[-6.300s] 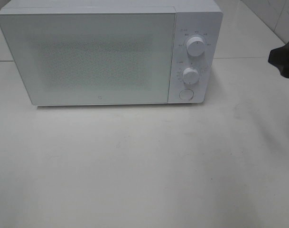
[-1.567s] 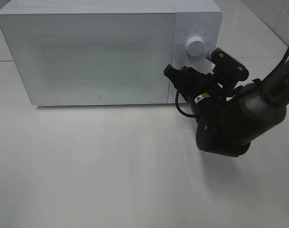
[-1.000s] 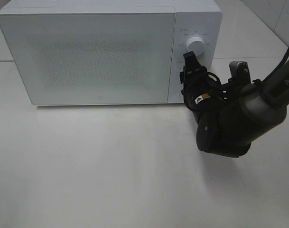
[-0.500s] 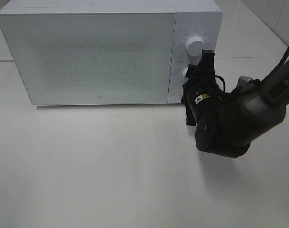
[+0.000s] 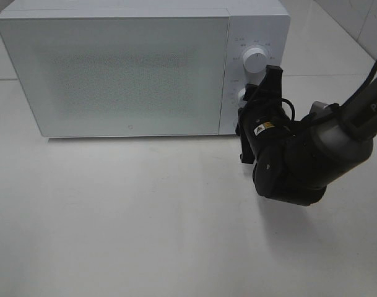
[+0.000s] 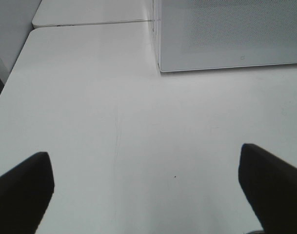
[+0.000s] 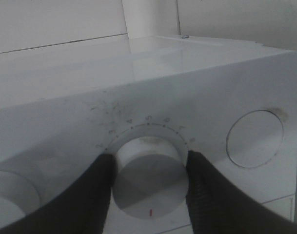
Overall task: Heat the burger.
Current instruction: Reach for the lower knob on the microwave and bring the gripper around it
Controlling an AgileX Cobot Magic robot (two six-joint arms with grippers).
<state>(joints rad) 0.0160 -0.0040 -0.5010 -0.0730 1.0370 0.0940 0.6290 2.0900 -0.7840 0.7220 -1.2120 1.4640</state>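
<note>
- Microwave [image 5: 114,74] stands on the white surface [image 5: 145,216] with its door [image 5: 123,71] shut. The door's speckled panel lets nothing inside be seen.
- Burger: it shows in none of the views, so I cannot tell where it is.
- Right claw [image 7: 149,189] is at the control panel on the microwave's right side. It is partly closed around the lower dial [image 7: 147,165].
- Its two dark fingers [image 7: 97,187] press on opposite sides of that dial, which sits between them.
- A small red mark shows on the dial's face, and printed numbers ring the dial on the panel.
- The upper dial [image 5: 255,60] is just above the claw and untouched. A round button [image 7: 254,139] sits beside the gripped dial.
- Left claw [image 6: 147,187] hangs above bare surface in front of the microwave's left corner. It is spread wide and holds nothing.
</note>
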